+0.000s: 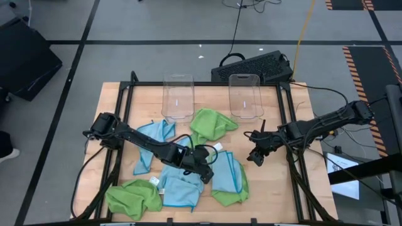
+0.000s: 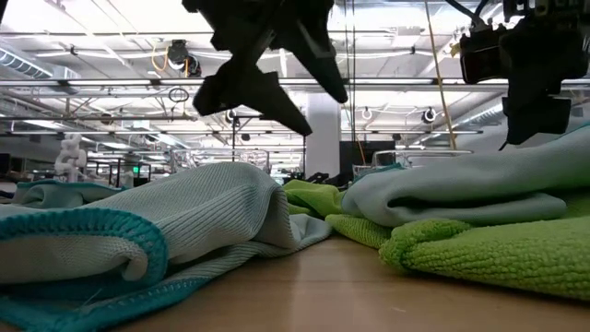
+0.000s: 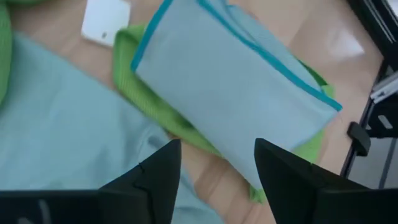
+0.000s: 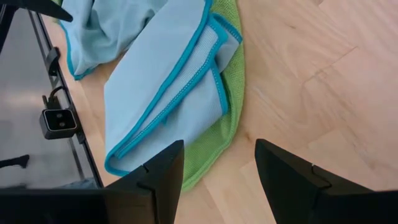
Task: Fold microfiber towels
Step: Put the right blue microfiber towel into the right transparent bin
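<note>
Your tabletop (image 1: 276, 125) is a pale wooden board set in a dark metal frame, and it stands on a grey floor (image 1: 157, 25) crossed by dark lines. Two clear plastic bins (image 1: 178, 95) stand upright side by side at the far edge, with a black box (image 1: 251, 66) lying on the floor just behind them. Striped hazard tape (image 1: 364, 69) runs along the floor at the right. Looking level across the wood, you see a large hall behind with white ceiling beams (image 2: 92, 83) and rows of lights.

The microfiber towels (image 1: 182, 188) are scattered over the near and middle part of the tabletop: a lime green one near the bins, a crumpled green one at the near left corner, several light blue ones between them, and a folded light blue towel (image 1: 227, 172) lying on top of a green one at the near right.

Your left end effector (image 1: 204, 168) hangs above the middle of the pile, its fingers (image 3: 155, 180) apart and empty. Your right end effector (image 1: 256, 157) hovers over bare wood just beside the folded blue towel, fingers apart, holding nothing.
</note>
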